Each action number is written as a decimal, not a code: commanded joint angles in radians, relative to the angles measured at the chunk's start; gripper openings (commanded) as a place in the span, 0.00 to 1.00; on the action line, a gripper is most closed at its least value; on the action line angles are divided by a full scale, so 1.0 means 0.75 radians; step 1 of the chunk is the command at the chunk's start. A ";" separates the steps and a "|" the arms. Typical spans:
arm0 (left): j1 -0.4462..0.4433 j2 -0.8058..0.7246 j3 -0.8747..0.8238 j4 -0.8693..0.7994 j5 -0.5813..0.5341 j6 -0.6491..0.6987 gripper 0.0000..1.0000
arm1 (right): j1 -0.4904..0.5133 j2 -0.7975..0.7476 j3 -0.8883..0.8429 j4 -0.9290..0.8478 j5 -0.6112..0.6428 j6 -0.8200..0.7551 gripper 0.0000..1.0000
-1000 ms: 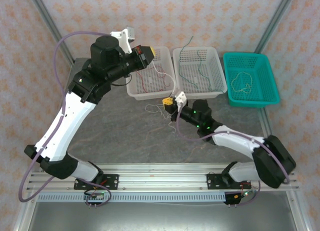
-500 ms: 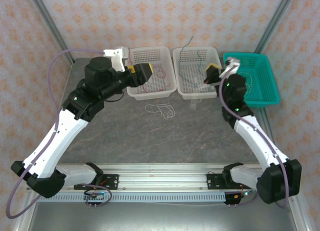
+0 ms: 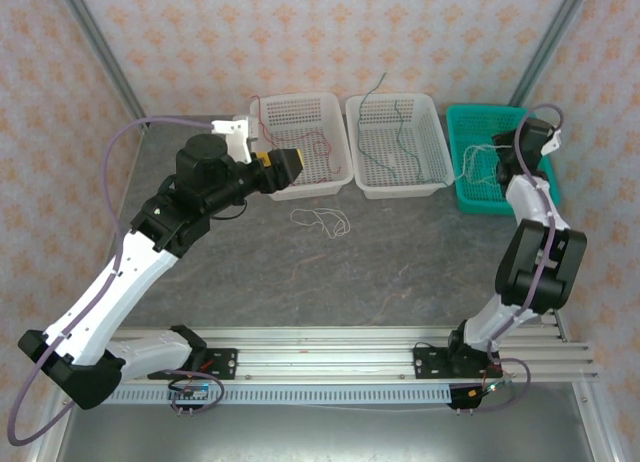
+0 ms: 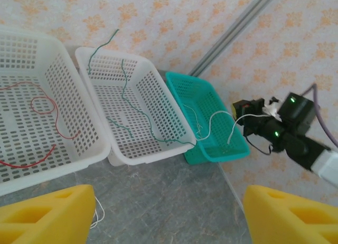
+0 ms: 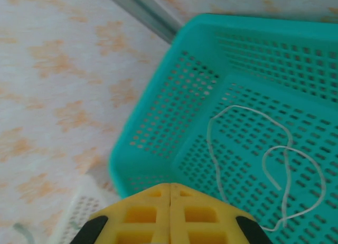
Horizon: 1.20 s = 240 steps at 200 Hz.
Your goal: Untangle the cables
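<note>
While you watched from overhead, the left gripper [image 3: 284,165] hung over the near edge of the left white basket [image 3: 300,98], its yellow pads spread wide and holding nothing. The red cable [image 4: 55,117] lay inside that basket, with 1 end hooked over the far rim. Just in front of the baskets, a loose whitish cable [image 3: 320,218] sat tangled on the table, not yet sorted. The green cable [image 4: 138,108] rested in the middle white basket [image 3: 395,190], 1 tip poking up past its back wall.

Furthest right, the right gripper [image 5: 170,188] was closed above the teal basket [image 3: 505,204], and a whitish-grey cable [image 4: 222,112] appeared to hang from it, draping down toward the basket's near corner.

You should have expected 3 risks here. The hanging cable lay close to the rim, so letting go there could have dropped part of it outside. A wire that thin could also have clung to the pads or caught in the basket's holes as the arm lifted away. On the left, reaching down for the table cable could have missed so fine a strand.
</note>
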 commanded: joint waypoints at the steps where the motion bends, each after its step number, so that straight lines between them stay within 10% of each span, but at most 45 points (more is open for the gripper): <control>1: 0.006 -0.008 -0.010 -0.041 0.069 0.101 0.75 | -0.004 0.103 0.230 -0.330 0.138 -0.035 0.00; 121: 0.005 0.008 -0.076 -0.023 0.068 0.082 0.74 | 0.002 0.531 0.907 -1.278 0.865 -0.122 0.00; 240: 0.006 0.013 -0.090 -0.019 0.038 0.079 0.74 | 0.125 0.743 1.104 -1.337 1.379 -0.340 0.08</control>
